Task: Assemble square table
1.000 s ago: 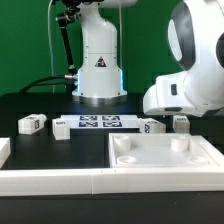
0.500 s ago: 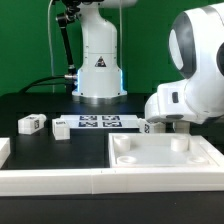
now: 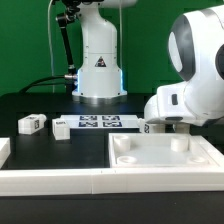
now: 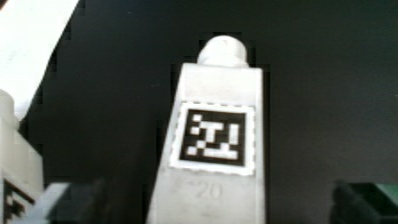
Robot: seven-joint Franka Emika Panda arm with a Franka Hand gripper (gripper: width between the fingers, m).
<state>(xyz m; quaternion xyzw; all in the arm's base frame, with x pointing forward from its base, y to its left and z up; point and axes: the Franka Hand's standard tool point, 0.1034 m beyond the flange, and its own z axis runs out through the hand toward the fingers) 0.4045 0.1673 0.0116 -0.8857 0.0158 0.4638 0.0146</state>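
Observation:
The white square tabletop [image 3: 165,158], with a raised rim and corner recesses, lies at the front on the exterior view's right. Two tagged white legs [image 3: 32,123] [image 3: 60,128] lie to its left. Another leg [image 3: 150,126] lies just behind the tabletop. My gripper [image 3: 173,126] hangs low there, mostly hidden under the white wrist. In the wrist view a white leg [image 4: 217,125] with a square tag and a rounded tip lies lengthwise between my open fingertips [image 4: 57,203], with a dark gap on each side. The gripper [image 4: 214,206] straddles it without touching.
The marker board [image 3: 98,122] lies in front of the robot's base [image 3: 98,70]. Long white rail walls [image 3: 50,181] run along the front. In the wrist view another white piece [image 4: 36,60] and a tagged part [image 4: 15,165] lie beside the leg.
The arm has come down slightly over the legs behind the tabletop, covering one leg. Almost nothing has moved in the last half second.

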